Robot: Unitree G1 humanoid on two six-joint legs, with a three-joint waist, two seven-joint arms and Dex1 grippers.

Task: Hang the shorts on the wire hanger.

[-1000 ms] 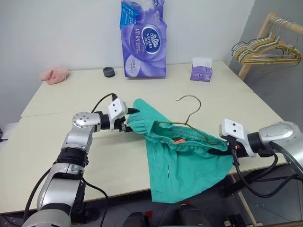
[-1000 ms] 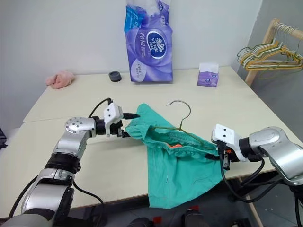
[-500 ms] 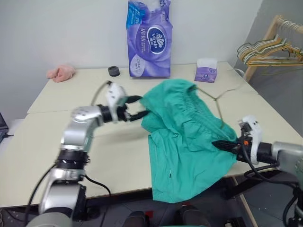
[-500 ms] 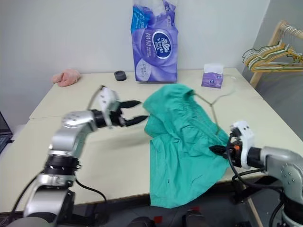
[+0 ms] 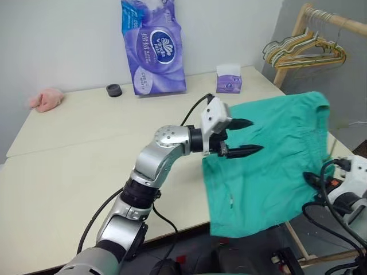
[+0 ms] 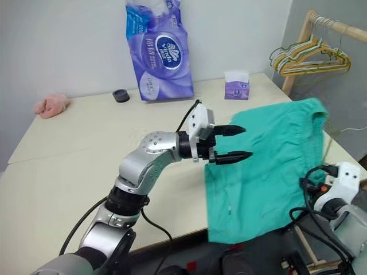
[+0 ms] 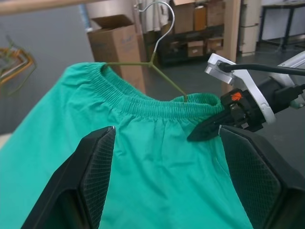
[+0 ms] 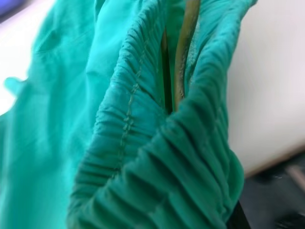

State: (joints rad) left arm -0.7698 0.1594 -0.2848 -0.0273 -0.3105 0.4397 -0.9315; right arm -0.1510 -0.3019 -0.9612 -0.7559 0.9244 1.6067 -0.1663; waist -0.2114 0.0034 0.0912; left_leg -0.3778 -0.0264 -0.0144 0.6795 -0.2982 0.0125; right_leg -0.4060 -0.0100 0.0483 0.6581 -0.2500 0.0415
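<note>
The left gripper (image 5: 243, 137) is spread wide and holds nothing; its two black fingers (image 5: 248, 150) reach toward the right of the frame, just in front of the shorts' (image 5: 269, 166) upper left area, at centre right of the left eye view. In the left wrist view both mesh-faced pads sit at the lower corners with the teal cloth between them, apart from either pad.

The right gripper (image 7: 205, 132) is clenched on the shorts at the gathered waistband, near one end of it; in the left eye view it sits at the lower right edge, on the cloth's right border. The right wrist view shows bunched waistband elastic pressed close, with the hanger's (image 7: 155, 57) olive wire running inside the waistband fold.

The shorts hang spread out as a broad sheet across the right half of the left eye view, lower edge dropping past the table's (image 5: 86, 143) front edge. The hanger's wire enters the waistband, and its hook rises free above it in the left wrist view.
</note>
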